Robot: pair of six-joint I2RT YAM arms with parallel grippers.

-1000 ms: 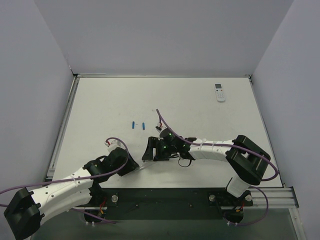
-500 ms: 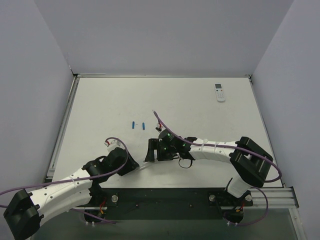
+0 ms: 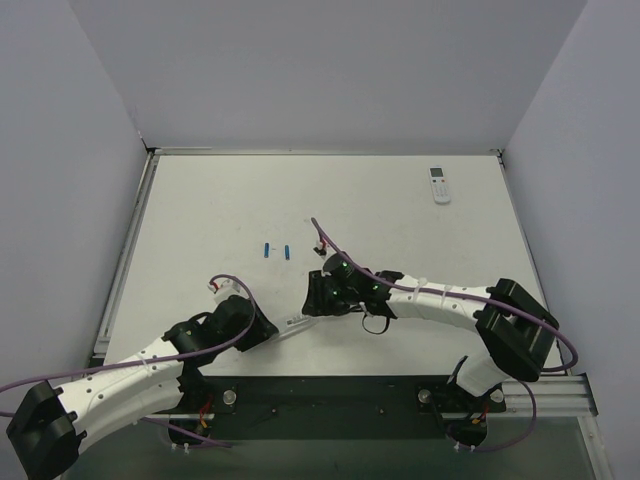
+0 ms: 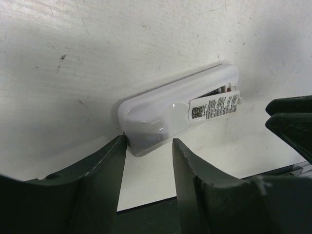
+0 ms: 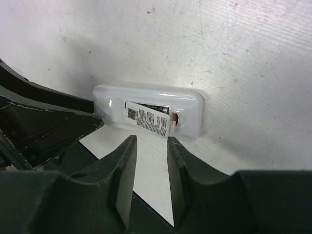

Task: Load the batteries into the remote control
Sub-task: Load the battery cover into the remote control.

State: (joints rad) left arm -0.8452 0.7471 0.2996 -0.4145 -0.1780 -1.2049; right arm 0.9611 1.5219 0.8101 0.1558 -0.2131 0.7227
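The remote control [image 4: 165, 109] lies back-up on the table [image 3: 200, 200]. Its labelled battery cover [image 4: 215, 106] is tilted out of its seat, with a dark slot showing beside it. The left gripper [image 4: 148, 144] pinches one end of the remote, one finger [image 4: 105, 170] against its short edge and the other by its near long side. At the remote's other end, the right gripper [image 5: 150, 141] hangs just short of the cover. Its jaws are a little apart and hold nothing (only bare table shows between them).

Two blue batteries [image 3: 277, 250] lie side by side on the open table. They are beyond the remote on its far side, well apart from it and from both grippers, and nothing lies between them and the remote. One second remote [image 3: 440, 185], white with a small dark screen, rests much farther off, beyond the remote and to its right.
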